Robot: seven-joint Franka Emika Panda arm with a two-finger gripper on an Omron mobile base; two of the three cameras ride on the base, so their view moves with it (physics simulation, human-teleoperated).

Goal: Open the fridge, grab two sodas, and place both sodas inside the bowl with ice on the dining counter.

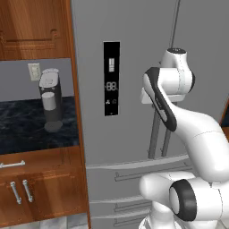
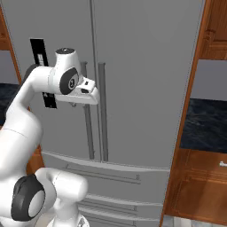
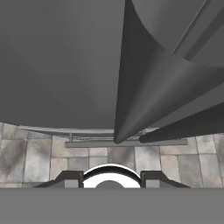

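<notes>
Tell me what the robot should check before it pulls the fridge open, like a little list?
1. Fridge doors both shut, ready to be opened: ok.
2. Hand up at the left door's handle: ok.
3. Gripper closed on that handle: no, the fingers are open.
4. Handle lined up with the hand camera: no, it slants off to the upper right.
5. Room for the door to swing: cannot tell.
6. Sodas waiting inside: cannot tell, doors are shut.

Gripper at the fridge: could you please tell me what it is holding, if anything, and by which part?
The gripper appears open at the fridge's left-door bar handle, holding nothing.
</notes>
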